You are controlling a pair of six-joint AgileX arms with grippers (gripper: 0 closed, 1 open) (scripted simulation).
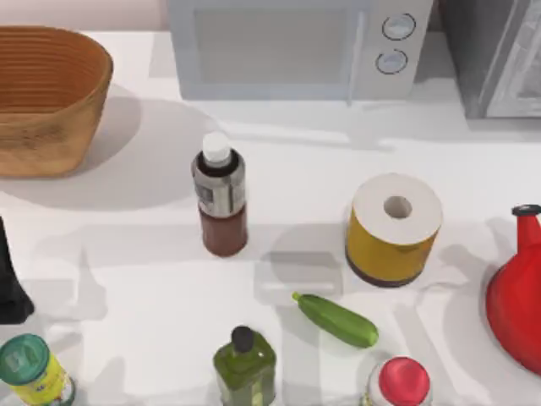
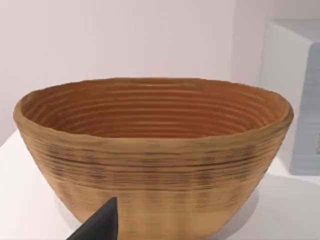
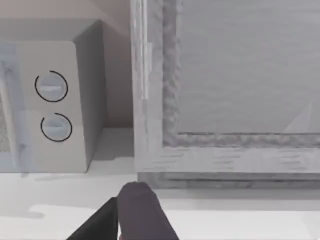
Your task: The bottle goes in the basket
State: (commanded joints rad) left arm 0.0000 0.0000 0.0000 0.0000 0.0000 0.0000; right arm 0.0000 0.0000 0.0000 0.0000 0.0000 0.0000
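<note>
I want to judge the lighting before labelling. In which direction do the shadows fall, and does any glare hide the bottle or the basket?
Top view: the bottle casts a soft shadow toward the view's left and the basket one toward the right, over the white table; no glare hides them. Left wrist view: the basket is evenly lit, with a faint shadow at its base.

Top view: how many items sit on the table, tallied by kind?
Bottles: 2, the bottle and an olive-green bottle
Jars: 2
Basket: 1
Paper roll: 1
Cucumber: 1
Red kettle: 1
Microwave: 1
Grey appliance: 1
Total: 10
</note>
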